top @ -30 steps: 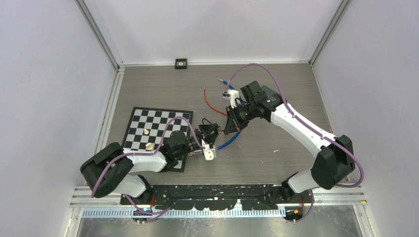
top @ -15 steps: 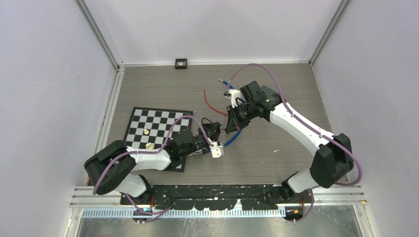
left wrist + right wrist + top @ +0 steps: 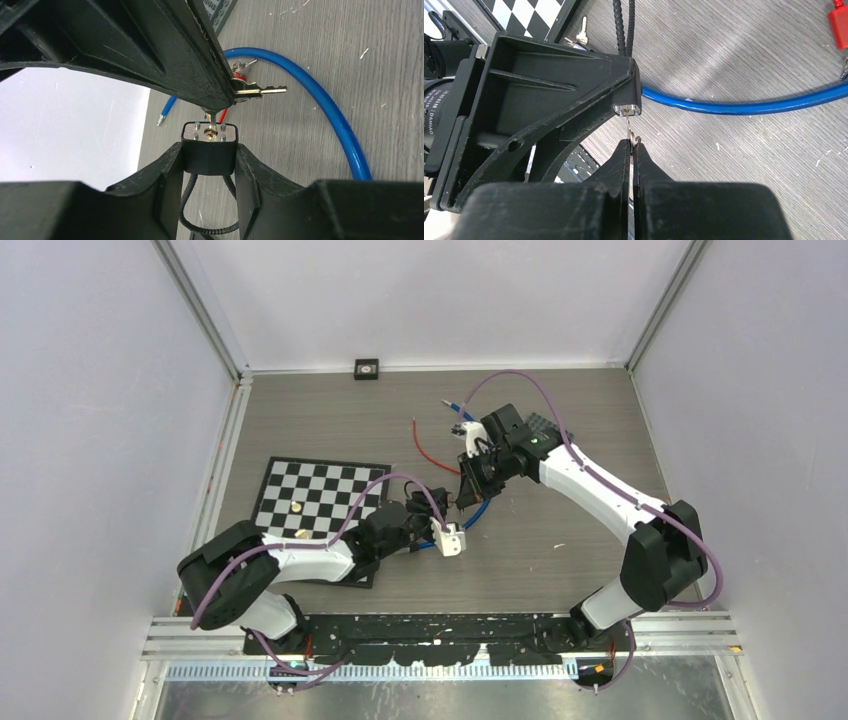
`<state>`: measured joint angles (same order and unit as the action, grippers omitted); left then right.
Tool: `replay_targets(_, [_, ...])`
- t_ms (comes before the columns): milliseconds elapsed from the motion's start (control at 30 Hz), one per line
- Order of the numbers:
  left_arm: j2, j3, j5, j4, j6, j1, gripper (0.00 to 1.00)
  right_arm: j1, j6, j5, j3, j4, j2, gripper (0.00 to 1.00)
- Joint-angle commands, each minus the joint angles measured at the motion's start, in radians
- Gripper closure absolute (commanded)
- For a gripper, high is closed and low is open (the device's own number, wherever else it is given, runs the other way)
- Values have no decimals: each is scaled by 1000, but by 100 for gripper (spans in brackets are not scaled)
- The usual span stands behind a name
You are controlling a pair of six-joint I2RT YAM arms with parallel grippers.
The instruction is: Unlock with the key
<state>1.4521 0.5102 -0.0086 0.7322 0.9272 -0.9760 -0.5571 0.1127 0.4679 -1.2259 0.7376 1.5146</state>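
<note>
My left gripper [image 3: 209, 156] is shut on a black padlock [image 3: 209, 152], one finger on each side of its body. The lock's silver face points away from the wrist, and its black cable shackle [image 3: 186, 202] hangs back between the fingers. My right gripper [image 3: 632, 147] is shut on the key [image 3: 629, 128], whose blade tip sits in the keyhole of the lock face [image 3: 627, 109]. More keys [image 3: 256, 90] hang on the same ring beside the right fingers. In the top view both grippers meet mid-table, the left [image 3: 440, 513] just left of the right [image 3: 463, 496].
A blue cable [image 3: 332, 112] curves across the wooden floor under the grippers. A red wire [image 3: 424, 444] lies behind them. The checkerboard [image 3: 315, 490] with two brass pieces [image 3: 297, 508] sits at the left. A small black box [image 3: 367, 368] rests by the back wall.
My left arm has carried the padlock to the right, up to the key. The right gripper has shifted slightly left and kept its hold on the key.
</note>
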Motion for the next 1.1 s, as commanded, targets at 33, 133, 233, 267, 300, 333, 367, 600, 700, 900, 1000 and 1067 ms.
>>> replay_targets(33, [-10,43,16,33,8,-22,100,0,25,15,-65,-52,33,99])
replay_targets(133, [-7,48,16,29,3,-24,100,13,44,56,-77,-53,48,99])
replay_targets(233, [-5,51,-6,35,-18,-24,100,37,80,111,-75,-71,69,99])
replay_targets(267, [-3,52,-22,45,-27,-24,100,46,100,135,-62,-87,74,100])
replay_targets(300, [-1,50,-30,59,-33,-24,100,57,120,157,-49,-106,77,100])
replay_targets(333, [2,48,-37,80,-37,-24,100,66,138,174,-33,-125,79,100])
replay_targets(367, [3,47,-41,89,-39,-24,100,71,152,186,-16,-145,77,100])
replay_targets(600, [-6,28,-21,112,-53,-24,100,78,190,186,32,-206,52,100])
replay_targets(700, [-10,14,-16,139,-48,-22,100,92,230,204,62,-243,48,100])
replay_targets(900, [-19,-9,4,176,-52,-12,100,105,225,188,77,-248,36,100])
replay_targets(1000, [-34,-22,61,177,-90,2,100,99,168,148,72,-221,17,100])
replay_targets(1067, [-46,-26,84,158,-109,8,100,90,134,122,81,-222,-4,100])
